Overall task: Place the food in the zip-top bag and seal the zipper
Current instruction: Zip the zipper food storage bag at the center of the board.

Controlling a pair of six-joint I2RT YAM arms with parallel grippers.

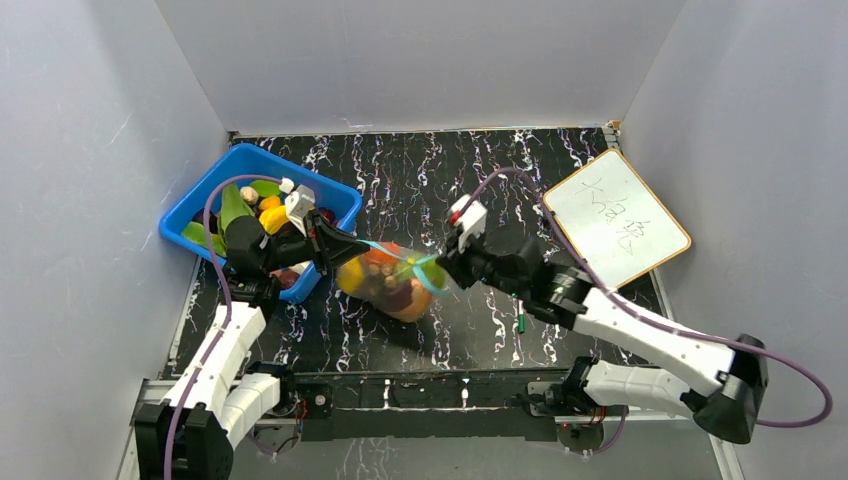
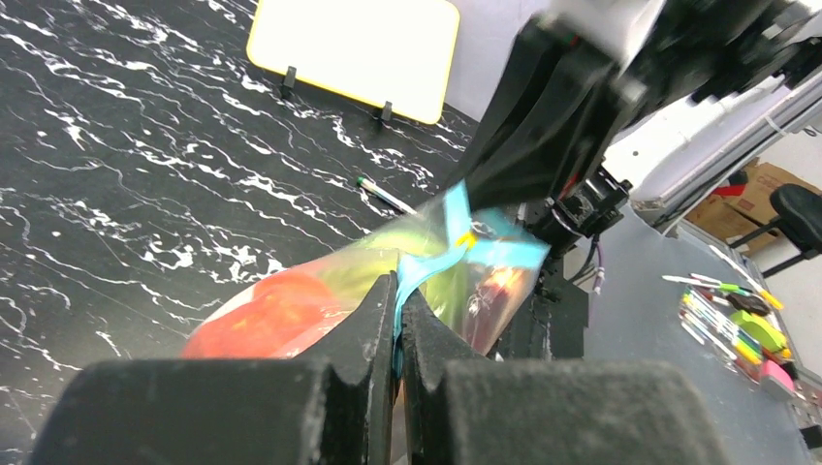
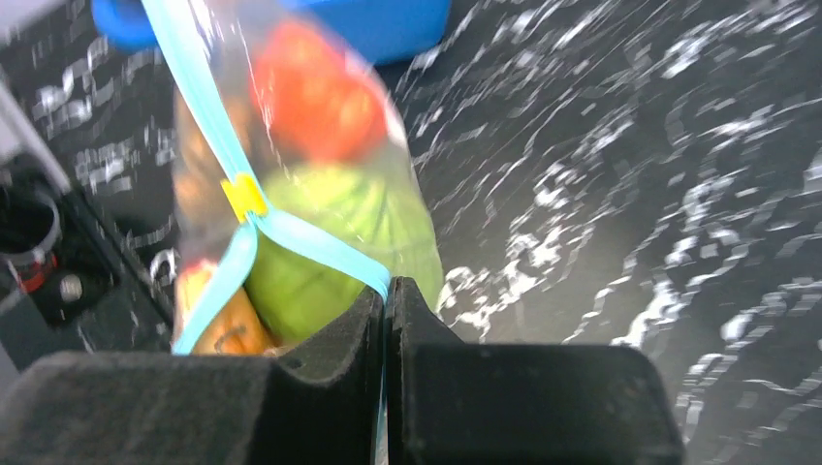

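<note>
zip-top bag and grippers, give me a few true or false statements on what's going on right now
1. The left gripper and right gripper are both shut on the zipper. True.
2. The zip-top bag is empty. False: food fills it, with red, green and orange pieces showing.
3. The bag lies inside the blue bin. False: it is held between the grippers, beside the bin.
4. Some food is in the bin. True.

Right gripper [image 3: 387, 298] pinches the zipper [image 3: 320, 250] of the zip-top bag [image 3: 393, 208].
</note>
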